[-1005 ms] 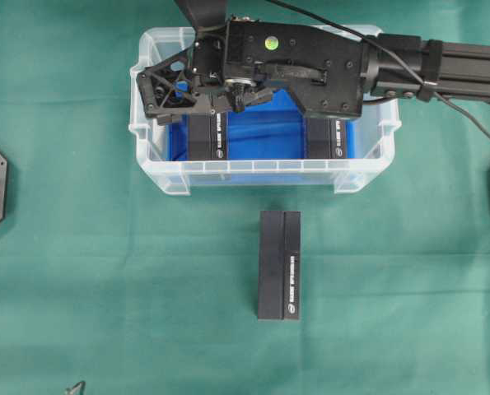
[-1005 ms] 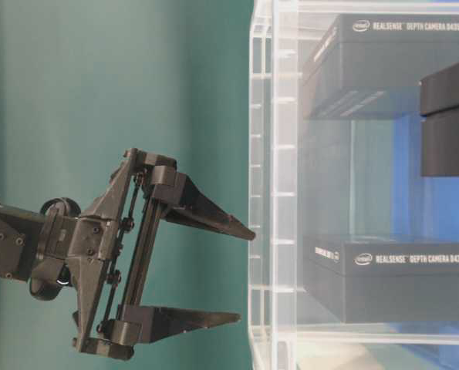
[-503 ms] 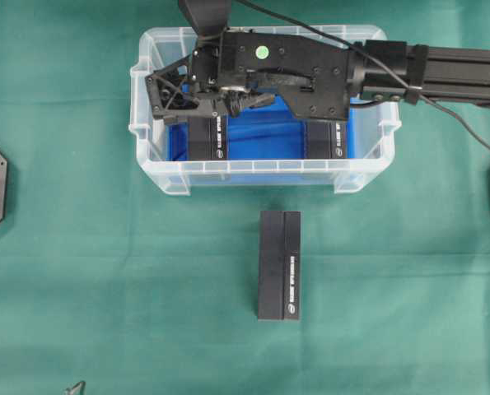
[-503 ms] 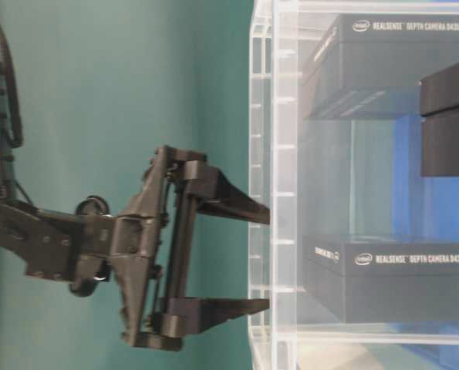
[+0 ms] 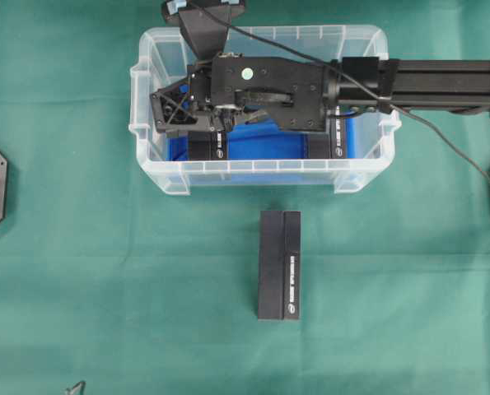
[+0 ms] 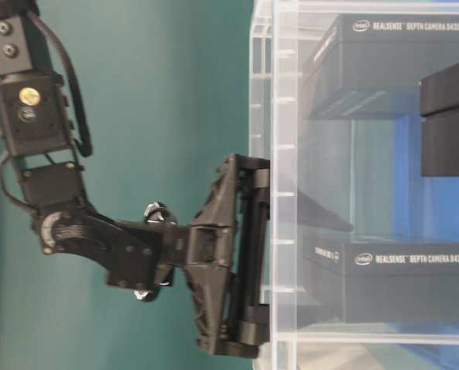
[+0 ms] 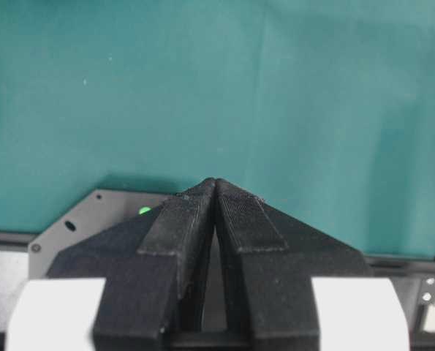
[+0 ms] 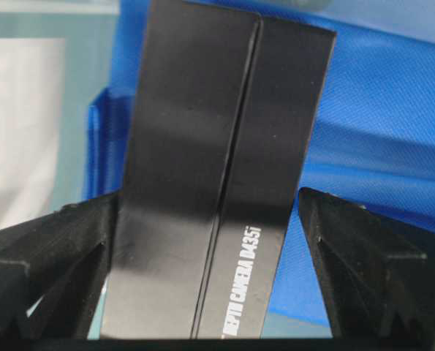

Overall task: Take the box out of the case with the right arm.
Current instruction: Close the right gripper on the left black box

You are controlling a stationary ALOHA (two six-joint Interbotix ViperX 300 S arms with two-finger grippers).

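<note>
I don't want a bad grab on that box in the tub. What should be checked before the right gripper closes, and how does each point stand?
1. Right gripper open: ok.
2. Fingers on both sides of the left box: ok.
3. Fingers touching that box: cannot tell.
4. Gripper inside the tub: ok.
5. Other box in the tub apart from the target: ok.
6. Left gripper shut, away from the tub: ok.

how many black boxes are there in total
3. One box lies on the green cloth in front of the case. Two are inside it: one at the left under the right claw, one at the right. The arm may hide more.
</note>
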